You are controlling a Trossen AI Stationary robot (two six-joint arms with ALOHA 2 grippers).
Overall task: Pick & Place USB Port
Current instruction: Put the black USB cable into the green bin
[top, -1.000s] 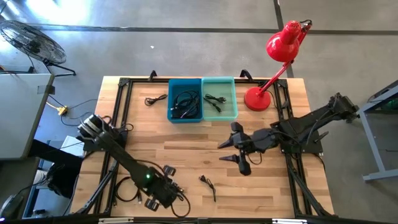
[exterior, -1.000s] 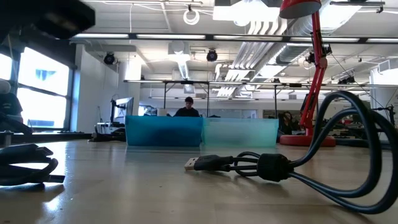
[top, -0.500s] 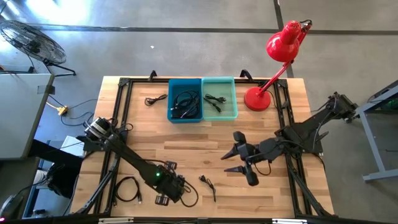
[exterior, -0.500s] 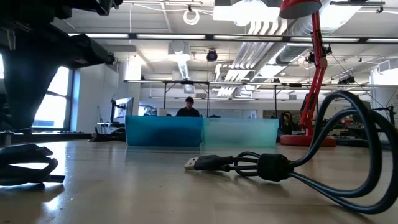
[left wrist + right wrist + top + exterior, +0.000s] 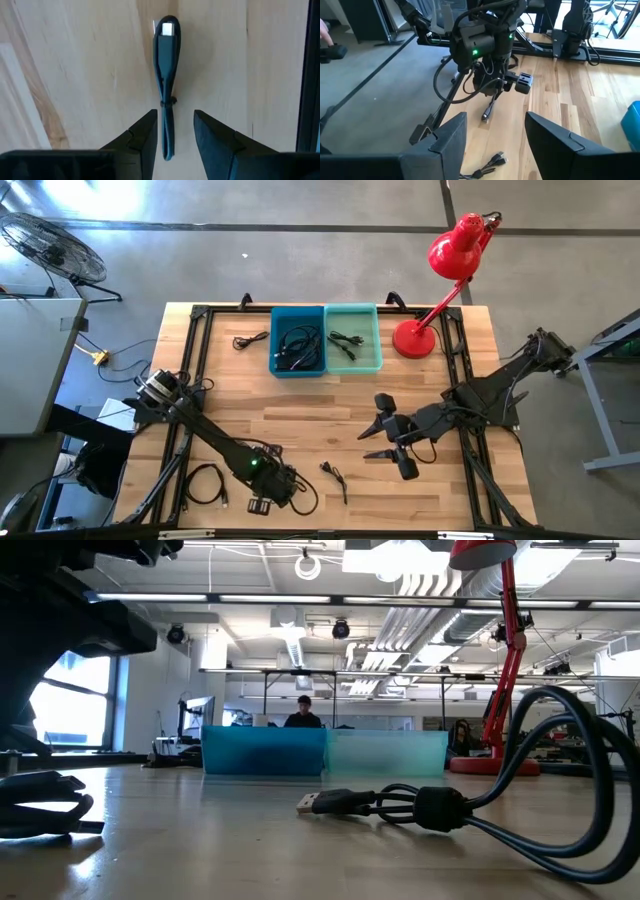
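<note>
Two arms: both reach over the bench (image 5: 300, 395) from opposite sides.
Left arm: stretched low along the near-left of the bench, wrist turned straight down.
Left gripper (image 5: 268, 498): fingers (image 5: 142, 137) parted, straddling the tail of a dark USB cable (image 5: 166, 75) without closing on it; nothing held.
USB cable: lies flat on the wood at the near edge, its silver plug pointing away from the left gripper.
Right arm: bent in from the right rail, hovering above the middle-right of the bench.
Right gripper (image 5: 388, 442): about half open, holding nothing.
Second cable (image 5: 334, 476): loose on the bench between the two grippers.
Bins: blue bin (image 5: 297, 340) and teal bin (image 5: 352, 337) side by side at the far edge, cables inside each.
Since a second ago: the left gripper has sunk lower over the cable; the right gripper has drifted nearer.
</note>
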